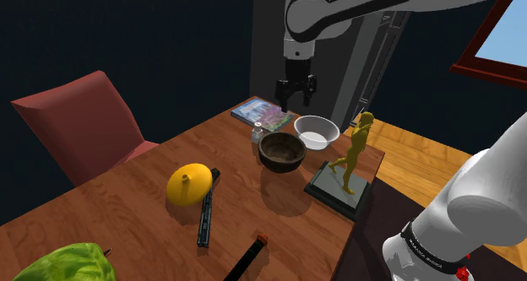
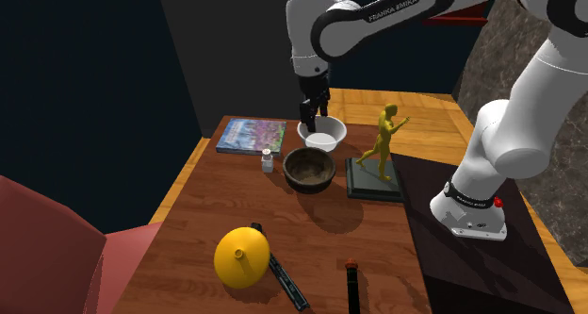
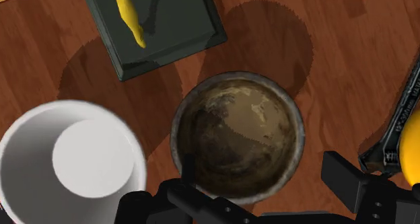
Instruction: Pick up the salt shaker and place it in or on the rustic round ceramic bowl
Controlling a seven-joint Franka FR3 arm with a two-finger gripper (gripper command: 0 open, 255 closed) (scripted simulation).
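Shoulder view: the black gripper (image 1: 296, 92) hangs high over the far end of the wooden table (image 1: 127, 203). Its two fingers stand apart with nothing between them. The little salt shaker (image 1: 257, 134) stands straight up on the table, down below the gripper and a bit toward this view's left. It is just beside the brown bowl (image 1: 282, 150), between that bowl and a book (image 1: 260, 112). A white bowl (image 1: 317, 131) sits on the brown bowl's other side. I think the hand must go down and over a little, so the fingers come around the shaker from above.
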